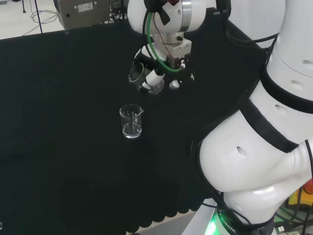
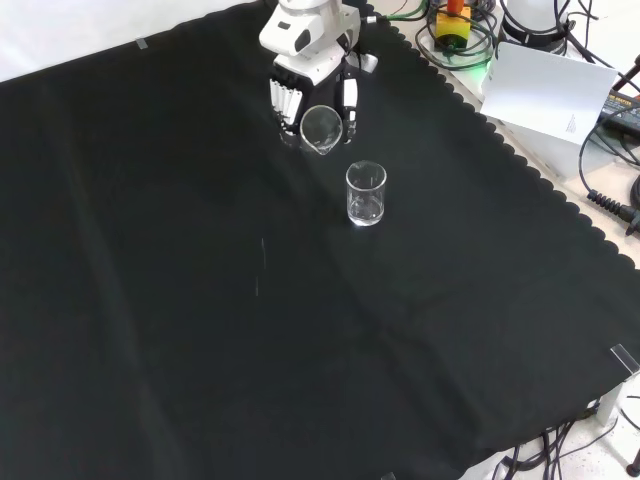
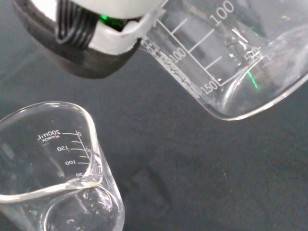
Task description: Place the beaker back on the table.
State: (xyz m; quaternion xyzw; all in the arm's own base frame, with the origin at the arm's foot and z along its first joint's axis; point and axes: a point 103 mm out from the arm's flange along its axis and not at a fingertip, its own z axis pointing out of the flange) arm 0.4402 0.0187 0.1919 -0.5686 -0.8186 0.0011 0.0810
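Observation:
The hand (image 1: 159,68) hangs above the black cloth with its fingers curled round a clear glass beaker (image 1: 142,76) that is tipped onto its side, its mouth turned away from the palm. In the front view the hand (image 2: 300,95) comes in from the top and the held beaker's round mouth (image 2: 321,128) faces the camera. A second clear beaker (image 1: 131,122) stands upright on the cloth just below the hand; it also shows in the front view (image 2: 366,193). The wrist view has the held beaker (image 3: 231,62) close to the palm (image 3: 96,43) and the standing beaker (image 3: 53,168) under it.
Black cloth (image 1: 58,122) covers the bench, with a scalloped edge (image 2: 520,165) at the front view's right. Beyond that edge lie cables and a white sheet (image 2: 550,90). A grey box (image 1: 83,12) stands at the bench's far side. The arm's white links (image 1: 264,137) rise at the head view's right.

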